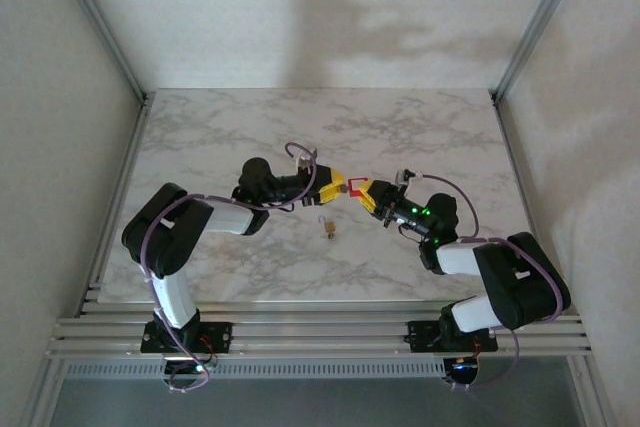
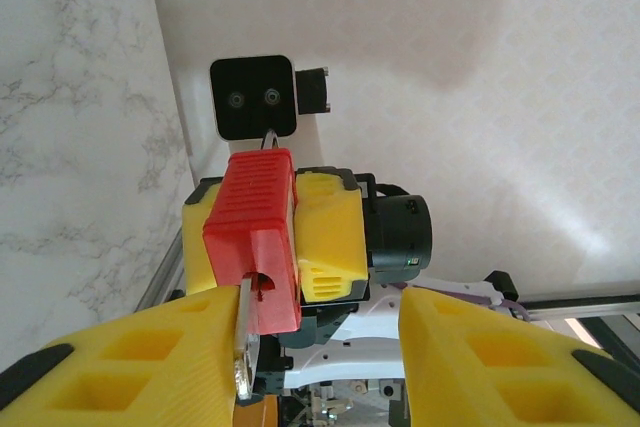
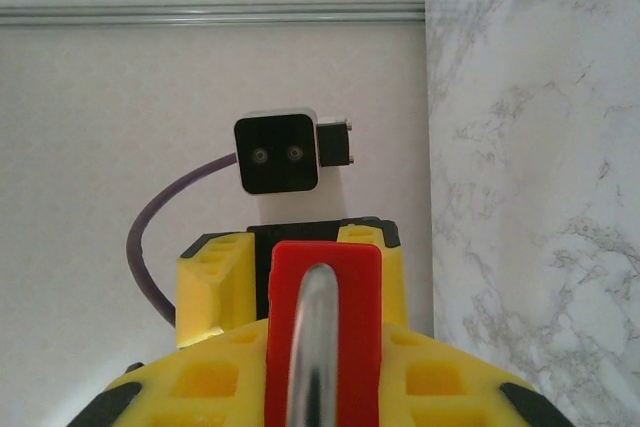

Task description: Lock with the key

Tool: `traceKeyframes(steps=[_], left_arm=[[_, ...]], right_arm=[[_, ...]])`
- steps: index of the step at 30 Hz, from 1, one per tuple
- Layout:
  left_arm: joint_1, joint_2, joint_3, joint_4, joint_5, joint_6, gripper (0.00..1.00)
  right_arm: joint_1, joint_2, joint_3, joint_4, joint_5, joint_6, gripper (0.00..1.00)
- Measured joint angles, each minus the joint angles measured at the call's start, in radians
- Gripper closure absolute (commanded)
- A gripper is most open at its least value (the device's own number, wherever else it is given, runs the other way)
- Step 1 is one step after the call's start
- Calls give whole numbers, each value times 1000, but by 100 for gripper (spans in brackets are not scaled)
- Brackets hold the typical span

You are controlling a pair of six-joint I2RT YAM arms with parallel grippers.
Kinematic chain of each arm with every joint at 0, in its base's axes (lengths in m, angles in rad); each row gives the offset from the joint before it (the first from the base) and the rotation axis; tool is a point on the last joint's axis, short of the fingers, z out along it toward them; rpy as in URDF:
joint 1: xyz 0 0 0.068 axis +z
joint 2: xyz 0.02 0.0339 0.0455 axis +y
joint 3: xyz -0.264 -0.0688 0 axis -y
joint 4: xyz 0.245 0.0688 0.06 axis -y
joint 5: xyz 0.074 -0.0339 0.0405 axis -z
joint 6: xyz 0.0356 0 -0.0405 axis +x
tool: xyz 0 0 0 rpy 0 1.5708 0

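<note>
Between pale walls (image 1: 60,97), padlock (image 1: 358,188) hangs over marbled table (image 1: 250,127).

Marble tabletop (image 1: 250,137), white walls (image 1: 300,7), aluminium rails (image 1: 320,332)

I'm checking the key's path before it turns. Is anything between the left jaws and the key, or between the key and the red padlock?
Nothing visible does. The key sits between the left gripper's open jaws, its tip at the red padlock's keyhole end. The right gripper clamps that padlock.
</note>
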Motion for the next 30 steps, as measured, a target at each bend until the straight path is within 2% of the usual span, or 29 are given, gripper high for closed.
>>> traceKeyframes(steps=[4, 13, 23, 30], left_arm=[[0, 0, 0, -5, 6, 4, 61], [-7, 0, -1, -16, 20, 22, 75], [-19, 0, -1, -36, 23, 39, 81], [-19, 0, -1, -55, 27, 50, 97]], right_arm=[[0, 8, 2, 15, 0, 4, 100], [0, 9, 2, 36, 0, 11, 100], [3, 9, 2, 39, 0, 26, 100], [10, 9, 2, 43, 0, 26, 100]])
